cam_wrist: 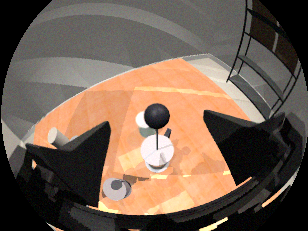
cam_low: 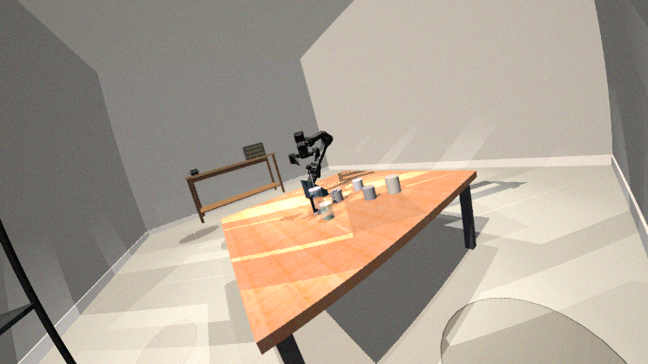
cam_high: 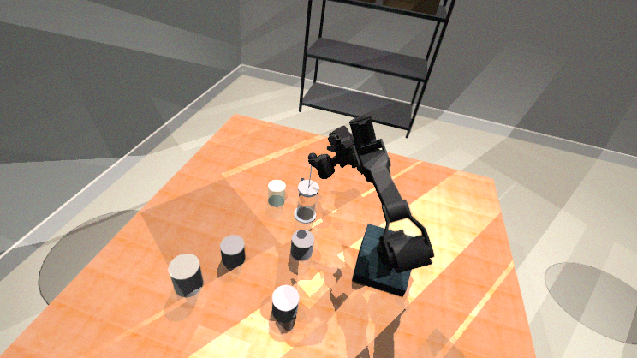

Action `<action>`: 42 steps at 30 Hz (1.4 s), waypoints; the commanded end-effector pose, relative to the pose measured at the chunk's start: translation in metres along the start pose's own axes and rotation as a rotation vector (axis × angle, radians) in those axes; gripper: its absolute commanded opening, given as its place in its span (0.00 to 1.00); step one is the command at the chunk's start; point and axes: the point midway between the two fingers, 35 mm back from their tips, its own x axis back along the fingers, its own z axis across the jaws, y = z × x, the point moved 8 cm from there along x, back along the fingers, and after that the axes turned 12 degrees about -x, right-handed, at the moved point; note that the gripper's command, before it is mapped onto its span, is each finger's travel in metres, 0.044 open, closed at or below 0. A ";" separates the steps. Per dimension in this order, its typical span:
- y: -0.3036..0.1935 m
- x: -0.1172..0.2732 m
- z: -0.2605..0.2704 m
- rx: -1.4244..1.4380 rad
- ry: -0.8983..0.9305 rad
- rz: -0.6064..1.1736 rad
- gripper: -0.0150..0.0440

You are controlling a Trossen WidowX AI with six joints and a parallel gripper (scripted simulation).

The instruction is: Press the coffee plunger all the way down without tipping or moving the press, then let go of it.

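- On the left of the wrist view, one dark finger (cam_wrist: 76, 160) of the gripper (cam_wrist: 155, 154) is seen, well apart from its partner; the fingers are spread wide and nothing is held between them.
- Between the two fingers, slightly above the middle of the wrist view, the black plunger knob (cam_wrist: 157, 115) is framed, with its thin rod (cam_wrist: 157, 136) running down to the white lid (cam_wrist: 157, 151) of the coffee press (cam_wrist: 158, 156).
- The knob is thus judged to lie ahead of and below the fingertips, roughly on the line midway between them, not yet reached.
- The long axis of the plunger is upright: in the top view the rod (cam_high: 310, 177) rises from the glass press (cam_high: 307, 202) on the orange table (cam_high: 446, 250) to the knob (cam_high: 312, 157), which sits just beside the gripper (cam_high: 321, 165); whether they touch cannot be told.
- The plunger is seen fully raised, so the press stroke is judged not yet begun.
- The coming move is judged to turn on bringing the gripper straight over the knob and pushing along the rod's vertical axis; any sideways component would be likely to tip or slide the press.
- To the right of the knob in the wrist view, the second finger (cam_wrist: 239, 147) is seen, equally far off.
- Grey cylinders, such as the nearest one (cam_high: 302, 244), stand near the press, apart from it.
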 end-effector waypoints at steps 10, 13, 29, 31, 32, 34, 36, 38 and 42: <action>-0.004 -0.023 -0.002 -0.014 -0.003 0.007 1.00; -0.004 -0.028 -0.002 -0.014 -0.002 0.006 1.00; -0.004 -0.034 -0.002 -0.015 -0.001 0.005 0.51; -0.004 -0.034 -0.002 -0.015 -0.001 0.005 0.47; -0.004 -0.034 -0.002 -0.015 -0.001 0.005 0.47; -0.004 -0.034 -0.002 -0.015 -0.001 0.005 0.47; -0.004 -0.034 -0.002 -0.015 -0.001 0.005 0.47; -0.004 -0.034 -0.002 -0.015 -0.001 0.005 0.47; -0.005 -0.034 -0.002 -0.015 -0.001 0.005 0.47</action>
